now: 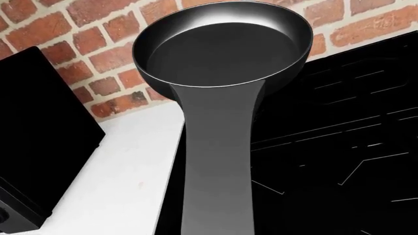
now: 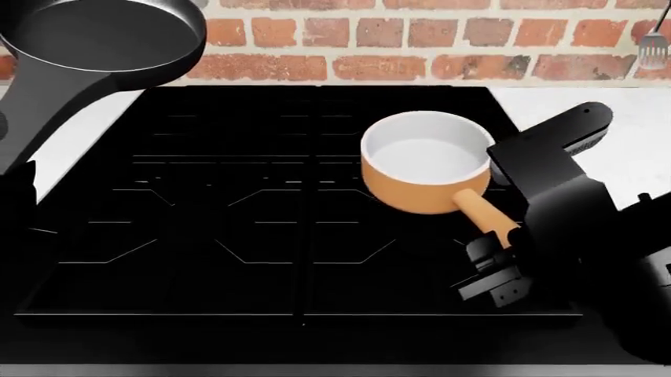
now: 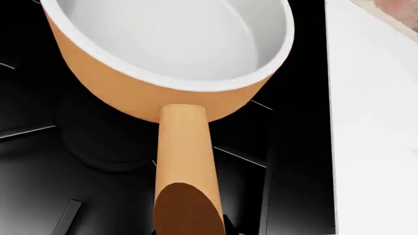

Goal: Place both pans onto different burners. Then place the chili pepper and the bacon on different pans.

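Observation:
The black frying pan [image 2: 105, 35] hangs in the air over the stovetop's back left corner. Its long handle [image 1: 216, 161] runs down to my left gripper [image 2: 15, 169] at the view's left edge, which is shut on it; the jaws are hidden. The orange saucepan [image 2: 425, 169] is held just above the right back burner [image 2: 346, 126] of the black stovetop. My right gripper [image 2: 501, 239] is shut on the end of its straight handle [image 3: 186, 161], with dark fingers hugging both sides. The chili pepper and the bacon are out of view.
White counter lies left [image 1: 137, 166] and right [image 2: 618, 118] of the stovetop. A black box-shaped appliance [image 1: 39, 137] stands on the left counter. A brick wall [image 2: 419, 39] runs behind, with a fork [image 2: 655, 39] hanging at the far right.

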You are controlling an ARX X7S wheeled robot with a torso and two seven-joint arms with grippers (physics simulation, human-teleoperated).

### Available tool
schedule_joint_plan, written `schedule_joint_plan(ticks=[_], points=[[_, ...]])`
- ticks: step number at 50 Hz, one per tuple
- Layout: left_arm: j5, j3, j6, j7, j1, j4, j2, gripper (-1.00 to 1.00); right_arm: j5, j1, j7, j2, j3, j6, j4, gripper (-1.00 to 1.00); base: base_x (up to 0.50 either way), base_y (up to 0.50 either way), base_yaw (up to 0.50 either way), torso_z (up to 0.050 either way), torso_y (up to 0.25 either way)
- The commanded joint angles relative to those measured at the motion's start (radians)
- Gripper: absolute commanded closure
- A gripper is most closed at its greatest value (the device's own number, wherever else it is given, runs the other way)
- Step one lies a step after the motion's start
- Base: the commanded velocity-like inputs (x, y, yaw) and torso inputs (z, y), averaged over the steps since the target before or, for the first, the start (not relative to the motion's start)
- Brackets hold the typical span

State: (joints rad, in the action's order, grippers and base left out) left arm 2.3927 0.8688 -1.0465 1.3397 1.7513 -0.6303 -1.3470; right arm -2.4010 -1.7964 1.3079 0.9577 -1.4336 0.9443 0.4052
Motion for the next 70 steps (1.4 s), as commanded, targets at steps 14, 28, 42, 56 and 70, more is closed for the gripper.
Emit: schedule_joint_plan(ticks=[14,28,42,56,70], points=[[-0.045,-0.032,-0.001,0.005,0.095,0.006,-0.018,1.00,0.213,0.115,-0.102,-0.022,0.016,-0.060,-0.026,1.00,0.00,0.00,0.00,0.001,0.002],[-0.035,-0.033,-0.007,0.015,0.100,0.010,-0.012,1.00,0.197,0.102,-0.098,-0.022,0.007,-0.035,-0.016,1.00,0.00,0.00,0.00,0.001,0.001],[-0.040,-0.037,-0.007,0.008,0.096,0.011,-0.017,1.00,0.170,0.051,-0.080,-0.008,0.023,-0.016,-0.004,-1.00,0.00,0.00,0.00,0.001,0.002],[-0.040,-0.042,-0.005,0.004,0.092,0.007,-0.024,1.00,0.105,-0.058,-0.084,0.051,0.120,-0.043,0.059,-1.00,0.00,0.00,0.00,0.001,0.001],[-0.025,-0.038,0.057,-0.048,0.042,-0.017,-0.063,1.00,0.088,-0.130,-0.127,0.177,0.243,-0.106,0.127,-1.00,0.00,0.00,0.00,0.000,0.001]])
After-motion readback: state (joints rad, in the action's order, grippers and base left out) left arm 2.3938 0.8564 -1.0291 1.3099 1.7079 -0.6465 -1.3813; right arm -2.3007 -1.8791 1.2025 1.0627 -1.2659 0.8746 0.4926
